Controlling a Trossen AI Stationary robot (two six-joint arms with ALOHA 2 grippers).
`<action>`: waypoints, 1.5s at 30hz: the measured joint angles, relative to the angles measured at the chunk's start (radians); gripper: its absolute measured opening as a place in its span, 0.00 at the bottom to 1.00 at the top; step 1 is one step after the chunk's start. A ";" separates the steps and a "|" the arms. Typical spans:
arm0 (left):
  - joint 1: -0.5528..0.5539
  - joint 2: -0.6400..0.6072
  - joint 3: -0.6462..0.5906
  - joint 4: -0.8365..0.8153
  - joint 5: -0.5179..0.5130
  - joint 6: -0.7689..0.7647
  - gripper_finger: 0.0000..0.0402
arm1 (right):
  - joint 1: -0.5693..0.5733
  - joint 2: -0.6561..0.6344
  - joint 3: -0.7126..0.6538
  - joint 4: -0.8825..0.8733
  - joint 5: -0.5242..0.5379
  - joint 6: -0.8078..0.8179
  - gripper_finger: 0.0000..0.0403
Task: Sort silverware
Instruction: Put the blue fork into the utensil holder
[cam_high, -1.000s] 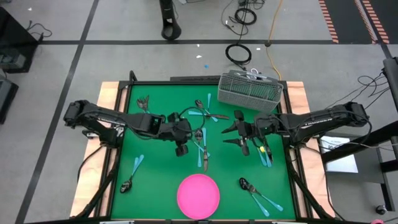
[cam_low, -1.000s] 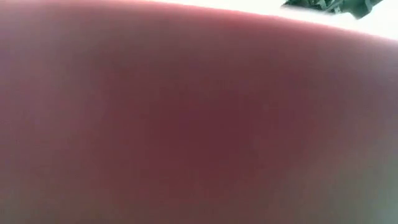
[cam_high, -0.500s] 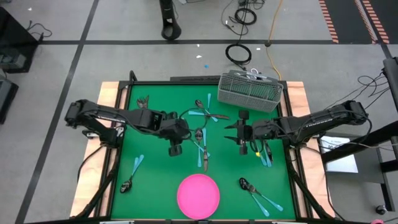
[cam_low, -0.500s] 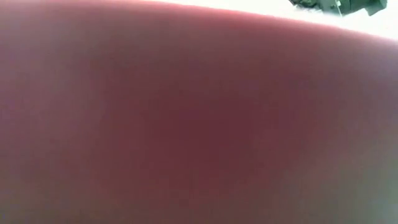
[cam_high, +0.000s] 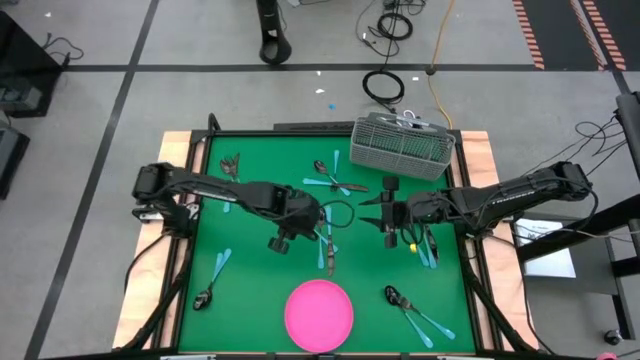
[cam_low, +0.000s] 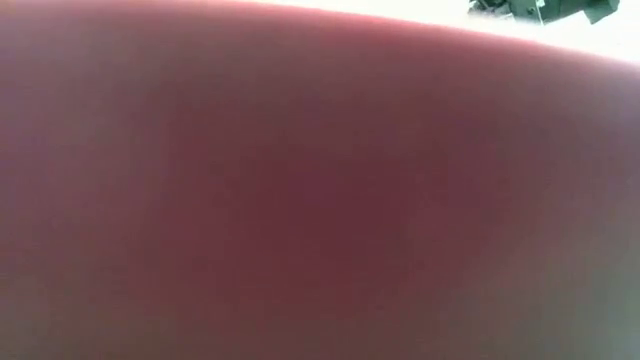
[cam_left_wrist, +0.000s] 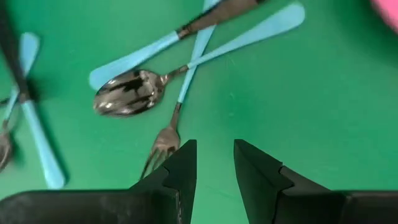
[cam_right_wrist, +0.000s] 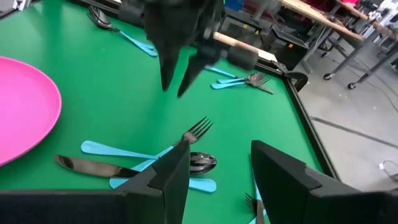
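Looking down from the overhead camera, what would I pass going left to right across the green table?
Spoon near the left edge → left gripper → crossed utensils in the middle → right gripper → wire basket → utensils by the right edge.

Both arms are dark, almost black, built of slim tube-like links joined by thicker rounded joints. The left arm (cam_high: 205, 188) and the right arm (cam_high: 505, 196) each carry pale lettering along the link behind the pincer, too small to read. A thin black cable loops out beside the left pincer (cam_high: 322, 220). Its fingers (cam_left_wrist: 177, 177) are matt black, blocky, with stepped notches along their outer edges. The right pincer (cam_right_wrist: 217, 174) has the same dark, angular fingers (cam_right_wrist: 283, 174), with flat faces and chamfered tips.
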 joint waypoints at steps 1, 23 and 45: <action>0.008 0.022 0.000 0.004 0.000 0.027 0.27 | -0.001 0.000 0.000 -0.001 0.000 -0.009 0.40; 0.115 0.190 0.000 0.158 0.099 0.224 0.27 | -0.079 0.000 0.000 -0.048 0.000 -0.015 0.40; 0.113 0.265 0.016 0.148 0.099 0.229 0.03 | -0.079 0.000 0.000 -0.059 -0.001 -0.015 0.40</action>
